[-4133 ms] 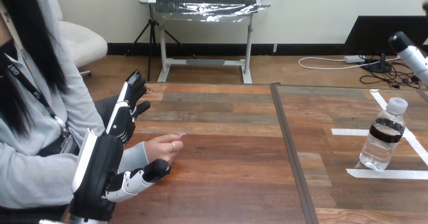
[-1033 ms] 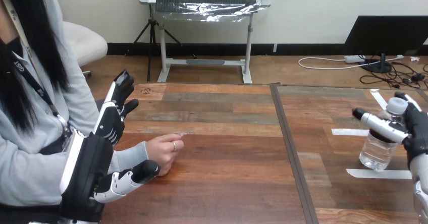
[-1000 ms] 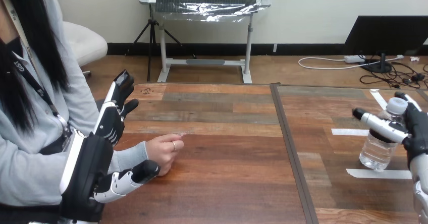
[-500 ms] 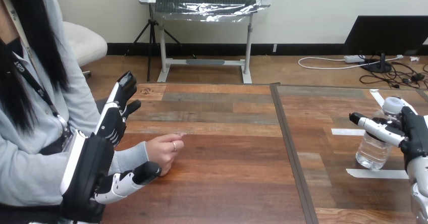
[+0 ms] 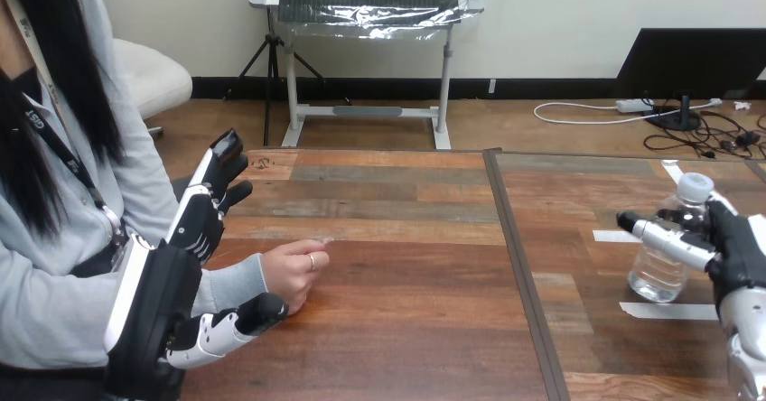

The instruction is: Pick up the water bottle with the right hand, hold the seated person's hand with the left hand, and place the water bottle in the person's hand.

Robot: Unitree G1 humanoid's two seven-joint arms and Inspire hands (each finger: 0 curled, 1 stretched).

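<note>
The clear water bottle point(image 5: 667, 255), with a white cap and a dark label, stands upright at the right of the wooden table point(image 5: 406, 329). My right hand point(image 5: 739, 249) is open around it, the thumb across its front over the label and the fingers behind it. At the left, the person's hand point(image 5: 294, 271) rests loosely curled on the table. My left hand point(image 5: 161, 303) is open beside the person's wrist: its straight fingers point(image 5: 210, 204) point up behind the wrist and its thumb point(image 5: 228, 323) lies in front of it.
White tape strips point(image 5: 667, 311) mark the table around the bottle at the right. A dark seam point(image 5: 519, 265) runs between the two tabletops. The person's torso and sleeve fill the left edge.
My right hand came down from the upper right and reached around the bottle, which has since shifted left. My left hand's fingers kept their height; the person's hand has stayed put.
</note>
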